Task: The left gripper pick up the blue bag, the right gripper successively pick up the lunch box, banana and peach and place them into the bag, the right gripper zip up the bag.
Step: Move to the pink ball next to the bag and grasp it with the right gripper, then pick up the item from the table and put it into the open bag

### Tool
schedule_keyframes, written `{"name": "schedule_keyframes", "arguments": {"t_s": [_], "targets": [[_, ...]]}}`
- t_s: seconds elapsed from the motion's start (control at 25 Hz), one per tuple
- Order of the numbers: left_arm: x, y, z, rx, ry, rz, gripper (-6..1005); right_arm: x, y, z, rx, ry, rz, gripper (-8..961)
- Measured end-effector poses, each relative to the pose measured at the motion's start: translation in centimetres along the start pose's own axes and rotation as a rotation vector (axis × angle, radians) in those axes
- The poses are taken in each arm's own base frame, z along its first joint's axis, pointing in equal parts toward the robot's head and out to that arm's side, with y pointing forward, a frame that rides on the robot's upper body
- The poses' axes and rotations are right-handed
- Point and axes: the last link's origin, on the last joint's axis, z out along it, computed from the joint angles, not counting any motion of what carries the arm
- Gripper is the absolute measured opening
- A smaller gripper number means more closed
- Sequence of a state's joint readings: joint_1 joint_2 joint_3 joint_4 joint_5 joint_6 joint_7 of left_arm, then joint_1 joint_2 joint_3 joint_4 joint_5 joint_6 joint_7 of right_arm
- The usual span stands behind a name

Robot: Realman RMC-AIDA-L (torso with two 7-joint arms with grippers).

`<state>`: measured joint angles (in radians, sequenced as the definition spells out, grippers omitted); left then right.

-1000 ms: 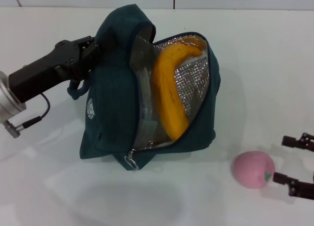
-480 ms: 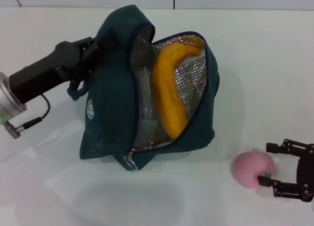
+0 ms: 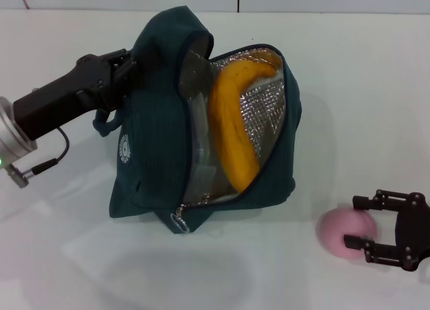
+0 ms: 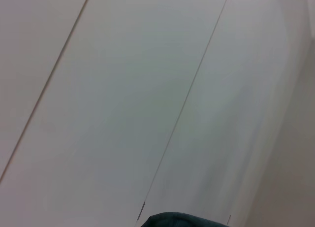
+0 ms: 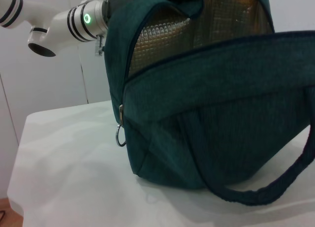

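Observation:
The blue bag [image 3: 154, 148] stands open on the white table, its silver lining showing. My left gripper [image 3: 126, 66] is shut on the bag's upper left edge and holds it up. The banana [image 3: 232, 128] stands on end inside the bag, and the clear lunch box [image 3: 200, 159] is tucked beside it. The pink peach [image 3: 339, 230] lies on the table to the bag's right. My right gripper [image 3: 352, 222] is open, with one finger on each side of the peach. The right wrist view shows the bag [image 5: 221, 113] side-on with its zipper ring pull [image 5: 120, 137].
A bag handle [image 5: 275, 187] loops out over the table toward the right wrist camera. A second handle [image 3: 106, 125] hangs under my left gripper. The left wrist view shows only pale wall panels and a sliver of teal fabric [image 4: 182, 220].
My right gripper has slid left from the frame's edge until its open fingers straddle the peach. The bag and left arm have stayed put.

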<state>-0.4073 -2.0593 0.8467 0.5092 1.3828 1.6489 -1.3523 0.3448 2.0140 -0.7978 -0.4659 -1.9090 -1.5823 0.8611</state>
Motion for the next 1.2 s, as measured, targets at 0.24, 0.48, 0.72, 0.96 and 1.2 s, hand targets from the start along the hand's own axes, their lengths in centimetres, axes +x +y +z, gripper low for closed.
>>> {"name": "schedule_keyframes", "arguments": {"t_s": [0.24, 0.48, 0.72, 0.96, 1.2], "targets": [[0.0, 0.0, 0.1, -0.001, 0.002, 0.000, 39, -0.2, -0.2, 0.2, -0.010, 0.011, 0.008, 619], [0.0, 0.0, 0.1, -0.001, 0.001, 0.000, 39, -0.2, -0.4, 0.0, 0.000, 0.008, 0.009, 496], [-0.1, 0.0, 0.0, 0.000, 0.001, 0.003, 39, -0.6, -0.6, -0.7, 0.057, -0.053, 0.003, 288], [-0.1, 0.0, 0.0, 0.001, 0.001, 0.018, 39, -2.6, -1.1, -1.9, 0.186, -0.261, -0.037, 190], [-0.1, 0.0, 0.1, -0.001, 0.002, 0.023, 39, -7.3, -2.1, -0.5, 0.141, -0.539, -0.034, 183]]}}
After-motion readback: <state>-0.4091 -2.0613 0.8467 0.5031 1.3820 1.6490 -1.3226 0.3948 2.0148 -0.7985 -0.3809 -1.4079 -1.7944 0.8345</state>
